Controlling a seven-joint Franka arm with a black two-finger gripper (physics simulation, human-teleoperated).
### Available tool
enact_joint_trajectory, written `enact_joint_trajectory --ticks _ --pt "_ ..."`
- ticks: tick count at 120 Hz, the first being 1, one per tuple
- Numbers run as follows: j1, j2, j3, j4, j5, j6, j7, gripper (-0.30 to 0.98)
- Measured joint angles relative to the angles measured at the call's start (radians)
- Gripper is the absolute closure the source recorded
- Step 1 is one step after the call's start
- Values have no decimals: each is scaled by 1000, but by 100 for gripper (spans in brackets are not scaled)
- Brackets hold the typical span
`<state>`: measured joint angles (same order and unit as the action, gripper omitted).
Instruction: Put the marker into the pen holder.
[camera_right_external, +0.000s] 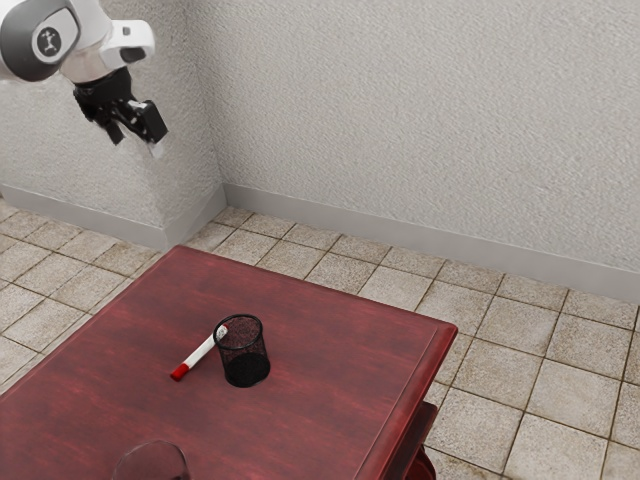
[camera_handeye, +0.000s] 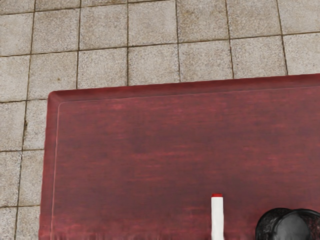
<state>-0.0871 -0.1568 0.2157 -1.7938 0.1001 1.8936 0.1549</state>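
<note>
1. Exterior view: gripper, black, high in upper left of frame, at the end of the white arm. Two fingers stand apart with nothing between them: open, holding nothing. Well above the table.
2. Marker: lying flat on the dark red wooden table, left of centre in the lower half of the exterior view. White barrel, red cap pointing lower left; other end, with a little red on it, points upper right. Outside the pen holder.
3. Pen holder: black wire-mesh cup, upright, just beside the marker. In the exterior view its rim overlaps the marker's upper-right end, so a gap is hard to judge from there.
4. Wrist view, looking down: bare tabletop separates marker and pen holder along the stretch in sight; one red-tipped end of the marker recorded, plus part of the holder's round rim. Table corner also in view, with tiled floor beyond.
5. Exterior view, additional: clear, rounded object at lower left, cut by the frame's bottom edge; textured pale wall behind, grey baseboard along its foot.
</note>
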Motion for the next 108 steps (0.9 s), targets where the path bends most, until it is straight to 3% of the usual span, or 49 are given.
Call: enact_joint_trajectory --ticks 15,23,34,44,70,108 --pt "-9 19 -2 20 15 -149 6 3" --pt "-20 27 1 -68 12 -166 2 2" --pt "-18 41 5 -301 10 -90 -11 1" --pt "-14 87 18 -410 8 11 -21 1" --pt "16 214 23 -456 -8 238 -29 0" --pt "-8 286 18 -539 -56 407 -36 0"
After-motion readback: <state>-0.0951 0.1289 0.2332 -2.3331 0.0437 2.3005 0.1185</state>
